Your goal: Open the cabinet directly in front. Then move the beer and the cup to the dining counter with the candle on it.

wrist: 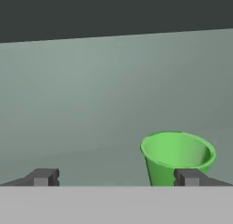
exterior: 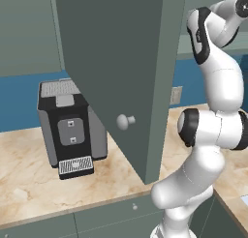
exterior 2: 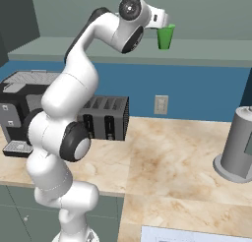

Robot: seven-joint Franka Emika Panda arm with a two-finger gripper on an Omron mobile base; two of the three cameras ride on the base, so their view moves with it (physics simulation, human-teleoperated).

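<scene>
From the left base view, the cabinet door stands swung open toward the camera, a broad grey-green slab that takes up the upper middle of the picture, with its round pale knob facing left. Behind and to the left of the door a black and grey coffee machine sits on the marble worktop, against the blue wall. The white arm rises at the right and bends up to the right of the door's edge.

From the right base view, the arm reaches up and to the right into the open cabinet, and its hand ends right beside the cup, which stands upright on the cabinet's pale green shelf. Whether the hand touches the cup is hard to judge here, since the fingers are hidden behind the wrist. Below, a dark toaster stands on the worktop behind the arm, a wall socket sits on the blue wall, and a grey cylindrical appliance stands at the right.

In the hand view, the gripper has its jaws spread wide, with nothing between them. The cup stands upright on the shelf floor, just behind the right-hand fingertip and off to that side of the gap rather than centred in it.
</scene>
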